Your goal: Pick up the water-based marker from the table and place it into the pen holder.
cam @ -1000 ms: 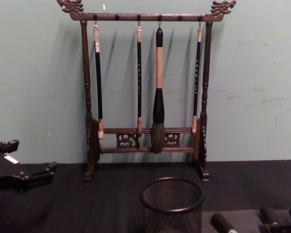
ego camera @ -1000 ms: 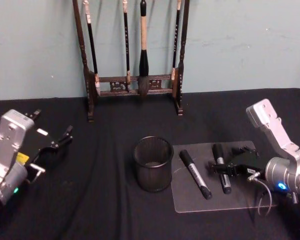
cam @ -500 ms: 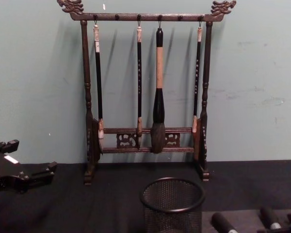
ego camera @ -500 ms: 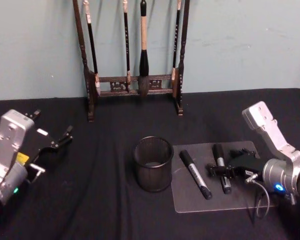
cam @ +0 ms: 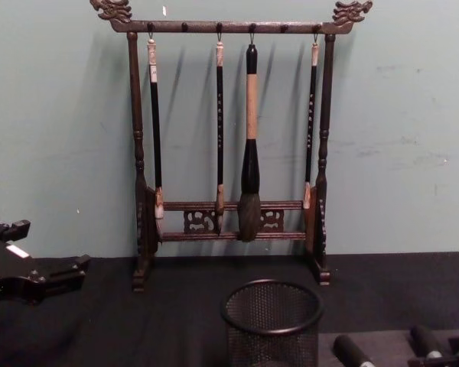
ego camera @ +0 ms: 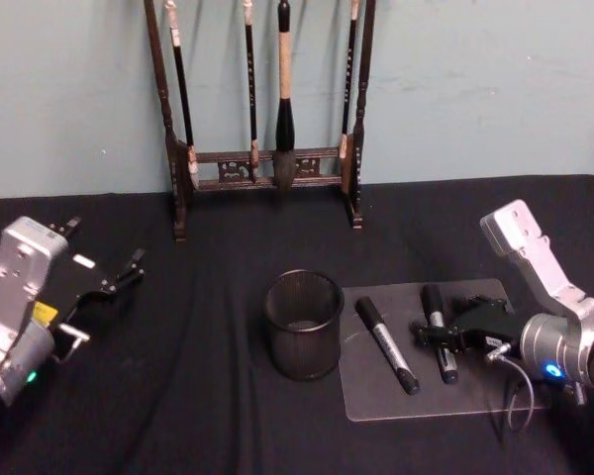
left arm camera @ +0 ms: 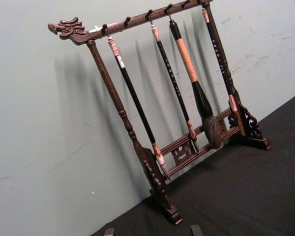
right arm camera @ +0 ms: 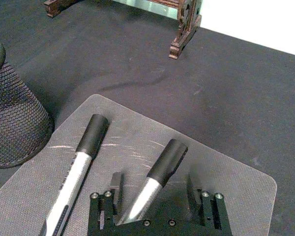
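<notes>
Now straddling the water-based marker (right arm camera: 163, 164) with the right gripper (right arm camera: 155, 187): black metal fingers spread wide, one on each side of the barrel, clamped on nothing. Lies flat on a frosted, scratched plastic mat (right arm camera: 226, 172) with rounded corners, on the right side of the table (ego camera: 178, 421). Matte black cylindrical cap at the far end, smooth silvery barrel running back between the fingers. Just left of it on the same mat, a second marker (right arm camera: 86, 152) of the same build, roughly parallel and apart.

Left of the mat, just beside its edge, the pen holder (ego camera: 302, 336): stands upright, a round cup of fine black wire mesh under a solid black rim, open at the top. Over the whole table, dull black cloth (ego camera: 208, 327) with soft creases.

At the far edge, against a pale green wall (cam: 405, 115), a tall dark wooden brush rack (cam: 138, 153) with turned posts, carved dragon heads at both ends of the top bar and a fretwork rail low down. Hanging from its hooks, four brushes (cam: 250, 153), the third from the left the thickest, with a tan handle and a bushy dark tuft.

Far over on the left, well apart from all this, the left gripper (ego camera: 104, 245), idle above the cloth, fingers wide apart with nothing between them.
</notes>
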Tool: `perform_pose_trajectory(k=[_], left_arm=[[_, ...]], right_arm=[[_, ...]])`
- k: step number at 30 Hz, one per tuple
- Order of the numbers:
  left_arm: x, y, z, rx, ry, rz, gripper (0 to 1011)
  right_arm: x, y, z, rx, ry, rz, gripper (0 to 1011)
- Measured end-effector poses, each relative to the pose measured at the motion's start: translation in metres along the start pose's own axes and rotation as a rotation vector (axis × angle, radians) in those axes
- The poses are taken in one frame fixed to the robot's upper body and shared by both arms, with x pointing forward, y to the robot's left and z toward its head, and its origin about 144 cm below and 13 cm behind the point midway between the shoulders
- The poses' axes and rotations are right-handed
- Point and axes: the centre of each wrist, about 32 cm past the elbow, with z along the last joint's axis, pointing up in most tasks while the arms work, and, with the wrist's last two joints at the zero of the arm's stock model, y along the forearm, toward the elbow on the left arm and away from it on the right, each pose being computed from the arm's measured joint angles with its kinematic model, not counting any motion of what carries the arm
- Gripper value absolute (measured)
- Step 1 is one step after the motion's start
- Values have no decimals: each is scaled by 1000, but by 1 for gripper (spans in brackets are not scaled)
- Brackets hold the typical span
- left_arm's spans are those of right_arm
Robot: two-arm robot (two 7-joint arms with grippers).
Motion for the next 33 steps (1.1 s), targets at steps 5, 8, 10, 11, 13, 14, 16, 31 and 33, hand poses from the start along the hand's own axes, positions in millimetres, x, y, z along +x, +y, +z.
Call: perform_pose_trajectory(k=[5, 8, 10, 11, 13, 14, 16, 31, 33], left_arm=[[0, 0, 0, 0, 0, 0, 1001], [0, 0, 0, 0, 0, 0, 1001], [0, 0, 0, 0, 0, 0, 1001], [0, 0, 0, 0, 0, 0, 1001], [0, 0, 0, 0, 0, 0, 1001], [0, 0, 0, 0, 0, 0, 1001], [0, 0, 0, 0, 0, 0, 1001], [0, 0, 0, 0, 0, 0, 1001], [0, 0, 0, 0, 0, 0, 1001]], right_arm=[[0, 0, 0, 1, 1, 1, 732], [0, 0, 0, 1, 1, 1, 651], [0, 0, 0, 1, 1, 1, 572], [0, 0, 0, 2, 1, 1, 531], [0, 0, 0, 2, 1, 1, 486], [0, 0, 0, 2, 1, 1, 446], [0, 0, 0, 2, 1, 1, 386], [0, 0, 0, 2, 2, 2, 204], [0, -1, 0, 4, 0, 2, 204]])
